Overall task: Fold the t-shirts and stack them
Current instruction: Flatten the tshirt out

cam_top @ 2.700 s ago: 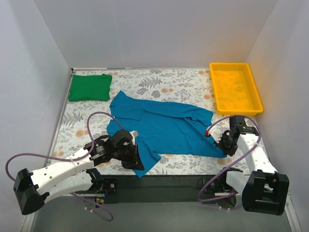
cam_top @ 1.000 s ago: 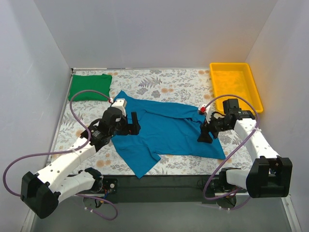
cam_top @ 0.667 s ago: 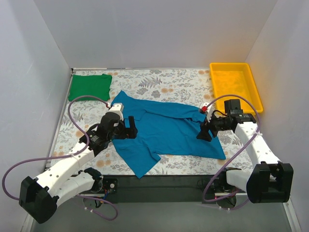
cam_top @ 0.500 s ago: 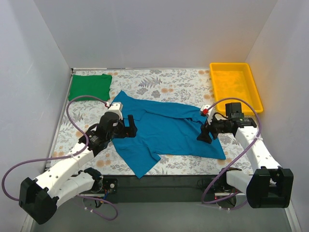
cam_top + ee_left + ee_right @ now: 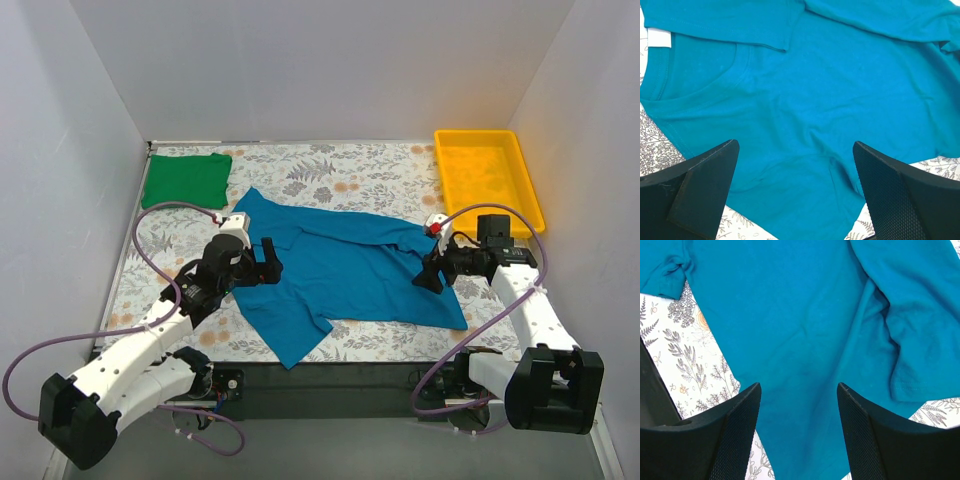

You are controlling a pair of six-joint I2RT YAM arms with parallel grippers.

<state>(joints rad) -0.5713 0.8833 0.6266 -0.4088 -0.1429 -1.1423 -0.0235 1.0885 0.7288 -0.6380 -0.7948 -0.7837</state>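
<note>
The top view sits high at the 6 o'clock side of the desk, facing 12 o'clock and down, far enough back to take in the whole surface. The left wrist view looks down from close range, the left tool framing its 6 o'clock edge. The right wrist view is equally close behind the right tool. All three share the teal shirt: the left wrist sees its 9 o'clock collar end, the right wrist its 3 o'clock end.

Lab test cell: blank white walls, table-bolted robot arms.
</note>
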